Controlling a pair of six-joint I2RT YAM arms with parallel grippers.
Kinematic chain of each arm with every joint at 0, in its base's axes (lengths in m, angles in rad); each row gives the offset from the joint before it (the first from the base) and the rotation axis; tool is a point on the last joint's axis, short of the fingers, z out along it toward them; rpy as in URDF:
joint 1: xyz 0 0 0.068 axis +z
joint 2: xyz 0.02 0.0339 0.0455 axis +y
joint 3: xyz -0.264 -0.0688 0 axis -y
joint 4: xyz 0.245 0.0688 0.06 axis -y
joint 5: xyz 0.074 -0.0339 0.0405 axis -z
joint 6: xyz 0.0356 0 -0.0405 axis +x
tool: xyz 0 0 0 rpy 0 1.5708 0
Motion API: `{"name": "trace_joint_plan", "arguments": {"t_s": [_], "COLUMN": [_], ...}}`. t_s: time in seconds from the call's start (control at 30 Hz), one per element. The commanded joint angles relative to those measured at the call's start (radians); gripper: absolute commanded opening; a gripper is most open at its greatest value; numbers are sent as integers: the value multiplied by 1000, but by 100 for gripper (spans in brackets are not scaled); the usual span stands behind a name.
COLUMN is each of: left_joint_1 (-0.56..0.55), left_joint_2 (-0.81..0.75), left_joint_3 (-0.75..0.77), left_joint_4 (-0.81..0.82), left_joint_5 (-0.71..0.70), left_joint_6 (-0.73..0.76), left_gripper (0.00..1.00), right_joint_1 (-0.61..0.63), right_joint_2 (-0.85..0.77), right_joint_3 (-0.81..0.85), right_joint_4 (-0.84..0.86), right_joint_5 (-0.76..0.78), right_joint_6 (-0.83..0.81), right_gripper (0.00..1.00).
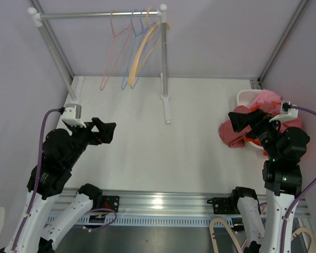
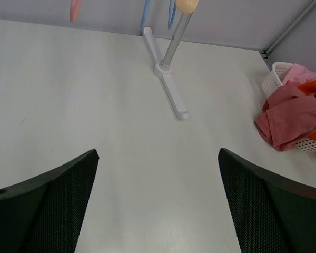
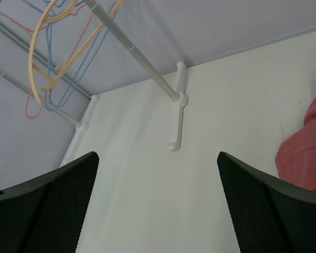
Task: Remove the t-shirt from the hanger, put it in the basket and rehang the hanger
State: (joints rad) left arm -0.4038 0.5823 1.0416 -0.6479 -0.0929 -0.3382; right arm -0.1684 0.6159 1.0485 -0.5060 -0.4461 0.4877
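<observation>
I have the left gripper [image 1: 110, 132] and right gripper [image 1: 236, 122] both spread wide, holding nothing, with the shirt [image 1: 229, 135] heaped on the basket [image 1: 245, 96], well apart from the hangers [image 1: 131, 50].

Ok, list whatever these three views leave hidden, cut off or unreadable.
- Top view: the white basket is mostly buried under red and pink clothes and the right arm. What each piece is cannot be told.
- Left wrist view: the hangers are cut off by the top edge, so only their tips show.
- Right wrist view: the red garment is cut off by the right edge.
</observation>
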Motion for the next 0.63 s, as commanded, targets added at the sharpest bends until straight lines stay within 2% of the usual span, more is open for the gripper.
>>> {"name": "trace_joint_plan", "arguments": {"t_s": [0.0,0.17,0.4,0.6], "left_joint_1": [-7,-7,-7,-7], "left_joint_2": [-38,-94,-101,-101], "left_joint_3": [-52,-126,-137,-117], "left_joint_4": [13,36,7,-7], "left_joint_5": [28,27,-27,-14], "left_joint_6": [21,8,-2,-9], "left_gripper": [100,99,100,99], "right_joint_1": [29,58,98,122], "right_joint_2": [-53,-47,-53,-34], "right_joint_3": [-59,-107,-139,-131], "right_joint_4": [12,-12,-31,-43], "right_joint_5": [-36,-25,32,53], "right_joint_6": [-18,-64,-86,-97], "right_gripper": [100,99,99,99]}}
